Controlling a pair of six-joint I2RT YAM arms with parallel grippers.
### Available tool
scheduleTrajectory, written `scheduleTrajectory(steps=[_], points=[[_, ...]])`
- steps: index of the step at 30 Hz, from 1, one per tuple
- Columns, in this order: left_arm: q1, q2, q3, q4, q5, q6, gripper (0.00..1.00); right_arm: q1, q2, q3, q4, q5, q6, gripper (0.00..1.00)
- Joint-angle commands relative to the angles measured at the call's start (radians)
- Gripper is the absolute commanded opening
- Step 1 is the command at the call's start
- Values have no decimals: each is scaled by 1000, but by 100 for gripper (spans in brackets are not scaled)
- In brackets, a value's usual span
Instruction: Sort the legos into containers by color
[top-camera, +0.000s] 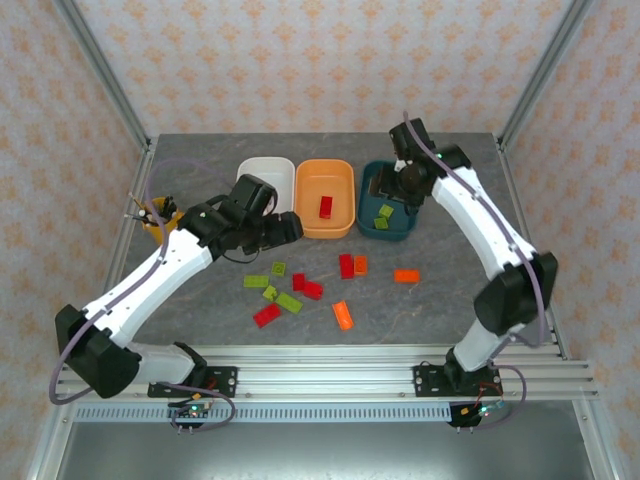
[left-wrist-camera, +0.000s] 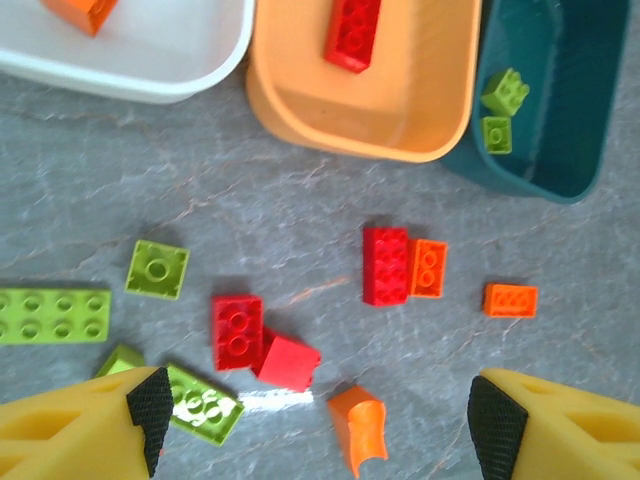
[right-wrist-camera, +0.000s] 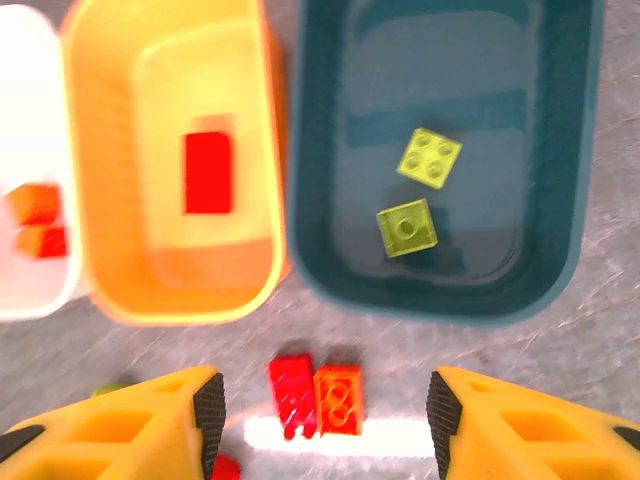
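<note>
Yellow fingers (left-wrist-camera: 70, 430) with black pads (left-wrist-camera: 150, 410) frame the bottom of my left wrist view. My left gripper (left-wrist-camera: 320, 425) stands wide apart and empty above the loose legos (left-wrist-camera: 385, 265). My right gripper (right-wrist-camera: 325, 410) is also parted, with nothing between its jaws, and hangs over the near rim of the teal tub (right-wrist-camera: 320, 150). Two lime squares (right-wrist-camera: 430, 158) lie inside that tub, apart from each other. The orange tub (right-wrist-camera: 100, 100) beside it holds one red brick (right-wrist-camera: 208, 172), and the white tub (right-wrist-camera: 30, 290) holds orange pieces (right-wrist-camera: 35, 203).

The three tubs stand side by side in a row at the back of the table (top-camera: 440, 300), a grey, marbled, stone-look top. Red, orange and lime bricks are scattered on it in front of the tubs, between my two arms. One red and one orange brick touch side by side. A yellow cup (top-camera: 158, 220) sits at the left edge. An aluminium rail (top-camera: 330, 365) runs along the near edge and metal posts (top-camera: 100, 70) rise at the corners. The walls (top-camera: 300, 60) carry pale paper with an orange floral pattern.
</note>
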Motion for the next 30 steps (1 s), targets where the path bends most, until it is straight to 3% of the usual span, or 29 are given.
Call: scheduleTrajectory(steps=[1, 8, 16, 30], points=[[-1, -57, -50, -73, -48, -25, 80, 52, -93, -115, -2, -49, 1, 58], [3, -121, -130, -120, -102, -36, 80, 198, -358, -368, 96, -141, 55, 60], [5, -118, -201, -102, -73, -37, 79, 320, -569, -668, 239, -151, 153, 78], [-29, -81, -266, -39, -35, -70, 71, 346, -514, -691, 312, -129, 190, 74]])
